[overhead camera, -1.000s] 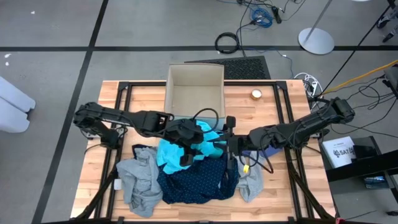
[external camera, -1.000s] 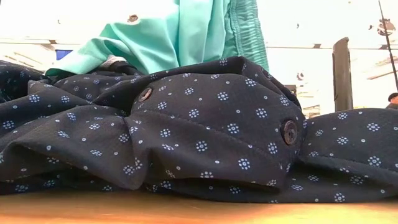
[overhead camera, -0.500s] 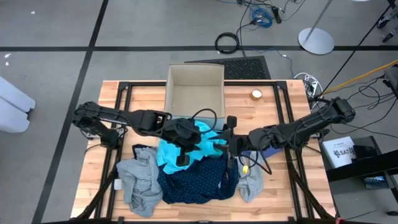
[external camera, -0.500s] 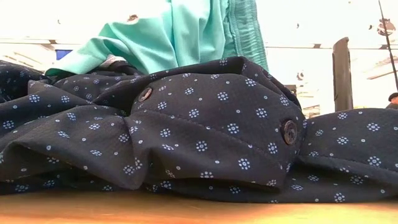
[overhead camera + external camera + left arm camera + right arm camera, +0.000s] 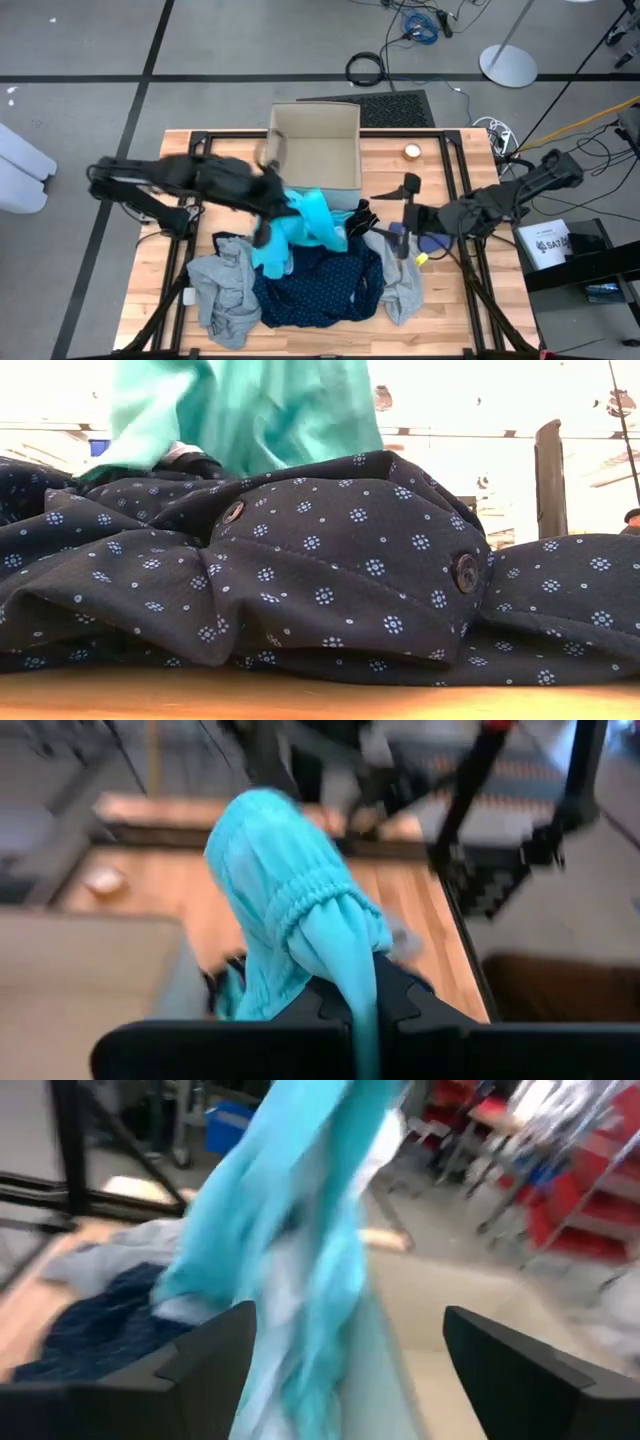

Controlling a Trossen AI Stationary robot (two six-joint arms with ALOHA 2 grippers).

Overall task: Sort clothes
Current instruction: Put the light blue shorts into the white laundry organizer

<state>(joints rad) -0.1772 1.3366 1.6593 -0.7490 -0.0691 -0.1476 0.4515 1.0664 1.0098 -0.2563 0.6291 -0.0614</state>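
Observation:
My left gripper [image 5: 283, 208] is over the pile's far left part, beside the beige box [image 5: 318, 150], shut on the bright turquoise garment [image 5: 305, 228]. That garment also fills the top of the low view [image 5: 250, 415]. Beneath it lie the navy dotted garment [image 5: 320, 285], also seen as [image 5: 330, 570], and grey garments [image 5: 225, 290]. My right gripper [image 5: 405, 217] stands open right of the pile, and the turquoise garment [image 5: 300, 1230] hangs in front of it, outside its fingers. My left gripper pinches a bunched fold of the turquoise garment [image 5: 355, 982] between its two fingers, just behind its gathered band [image 5: 300, 900]. The fingers lie roughly level, pointing toward the table's right. The cloth rises ahead of them, while its lower part [image 5: 270, 258] rests on the pile.
The open beige box stands at the table's far middle. A small round object [image 5: 412, 151] lies on the table to its right. Another grey garment [image 5: 400, 285] and a dark piece [image 5: 360, 215] lie by the right gripper. Bare wood [image 5: 160, 300] shows near the left edge.
My left gripper has shut on the turquoise garment and swung toward the table's left and far edge, lifting and dragging the cloth with it. My right gripper has opened and drawn back toward the table's right edge. The navy garment has stayed put.

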